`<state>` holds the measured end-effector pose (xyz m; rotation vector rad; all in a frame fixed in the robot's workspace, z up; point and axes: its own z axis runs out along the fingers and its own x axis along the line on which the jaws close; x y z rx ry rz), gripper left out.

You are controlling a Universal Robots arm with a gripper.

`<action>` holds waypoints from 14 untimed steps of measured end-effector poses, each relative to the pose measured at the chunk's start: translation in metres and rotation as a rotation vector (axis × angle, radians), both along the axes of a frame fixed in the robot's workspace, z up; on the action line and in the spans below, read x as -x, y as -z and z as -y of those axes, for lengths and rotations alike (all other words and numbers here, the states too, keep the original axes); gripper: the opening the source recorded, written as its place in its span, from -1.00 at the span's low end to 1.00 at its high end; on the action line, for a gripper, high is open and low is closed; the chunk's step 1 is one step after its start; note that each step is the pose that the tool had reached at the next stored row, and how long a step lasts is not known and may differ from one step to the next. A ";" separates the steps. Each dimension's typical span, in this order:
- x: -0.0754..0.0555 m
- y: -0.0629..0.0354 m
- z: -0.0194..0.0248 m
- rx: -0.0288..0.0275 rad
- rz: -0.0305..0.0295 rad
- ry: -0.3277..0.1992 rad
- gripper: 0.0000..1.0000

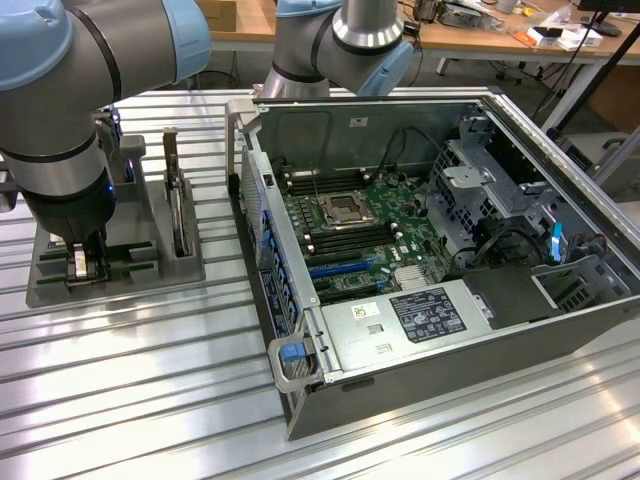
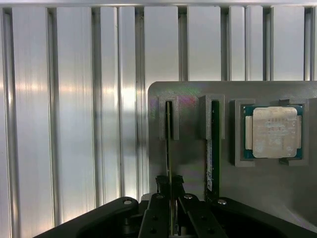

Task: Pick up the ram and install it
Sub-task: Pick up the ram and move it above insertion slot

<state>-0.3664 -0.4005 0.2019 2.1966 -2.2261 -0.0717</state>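
Your gripper point(image 2: 171, 191) sits low over the grey holder point(image 2: 188, 158), its fingers point(image 2: 158, 213) pinching the ram point(image 2: 169, 144) from both faces. The ram stands on edge in the holder's outermost slot, which leaves its upper edge free, so the grip is taken from straight above. It looks seated in its slot, not yet lifted. A second stick point(image 2: 213, 148) stands in the holder's next slot, just beside it. The processor chip point(image 2: 274, 131) lies flat in the holder's square pocket. Beside the holder on the bench point(image 1: 130, 380), the computer case point(image 1: 590, 320) lies open, its motherboard point(image 1: 375, 215) facing up.
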 end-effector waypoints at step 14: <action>0.000 -0.0516 -0.0001 0.0003 -0.0001 0.000 -0.73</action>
